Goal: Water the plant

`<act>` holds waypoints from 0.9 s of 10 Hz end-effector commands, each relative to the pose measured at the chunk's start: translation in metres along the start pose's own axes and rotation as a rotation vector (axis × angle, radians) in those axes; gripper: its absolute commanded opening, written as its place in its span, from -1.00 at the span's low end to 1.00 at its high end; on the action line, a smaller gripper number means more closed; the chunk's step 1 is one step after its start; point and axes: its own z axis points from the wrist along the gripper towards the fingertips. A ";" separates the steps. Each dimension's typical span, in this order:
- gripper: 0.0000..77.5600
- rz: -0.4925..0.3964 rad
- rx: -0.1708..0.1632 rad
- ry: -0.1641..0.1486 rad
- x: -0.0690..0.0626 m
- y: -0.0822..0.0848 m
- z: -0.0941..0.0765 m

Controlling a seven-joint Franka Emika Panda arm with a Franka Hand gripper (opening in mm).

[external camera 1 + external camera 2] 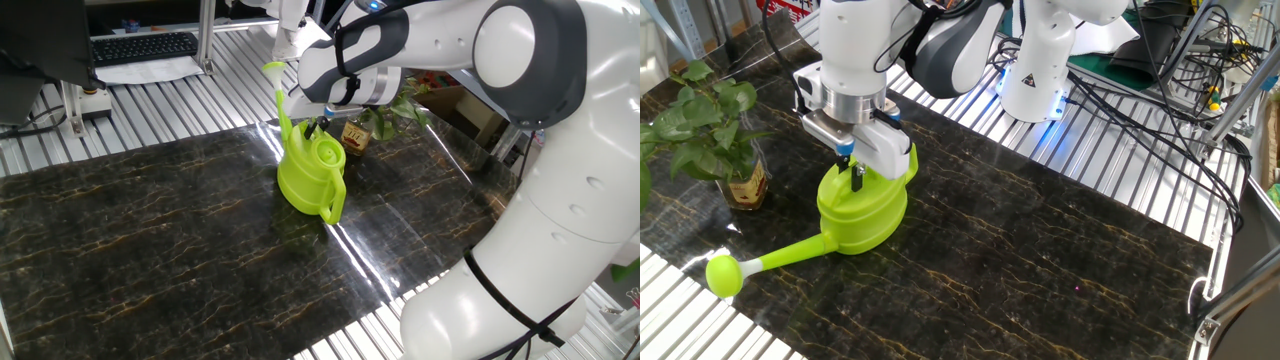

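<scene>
Table: we see a dark marbled top with ribbed metal beyond its edges.
Watering can: a lime-green can sits on the table, at its left part in the other fixed view; the long spout ends in a round rose that reaches over the near-left edge there.
Can handle: the loop handle faces the near side in one fixed view.
Gripper: our gripper hangs just over the top of the can, pointing down; the dark fingertips sit at the can's upper rim.
Finger state: the fingers are apart from each other, but we cannot tell whether they are clamped on the can; the tips are small and partly masked by the white hand.
Plant: the plant, broad green leaves in a brown jar with a yellowish label, stands on the table left of the can in the other fixed view, near it but apart.
Plant, one fixed view: the jar shows just behind the can, to its far right, under the arm.
Far side: a keyboard lies well beyond the table.
</scene>
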 end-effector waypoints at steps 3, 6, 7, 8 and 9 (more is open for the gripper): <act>-0.94 -0.002 0.001 -0.003 -0.001 0.000 -0.002; -0.94 0.001 0.050 0.086 -0.011 0.011 -0.048; -0.94 0.005 0.050 0.087 -0.011 0.011 -0.051; -0.94 0.009 0.051 0.093 -0.011 0.011 -0.055; -0.94 0.009 0.050 0.094 -0.011 0.011 -0.056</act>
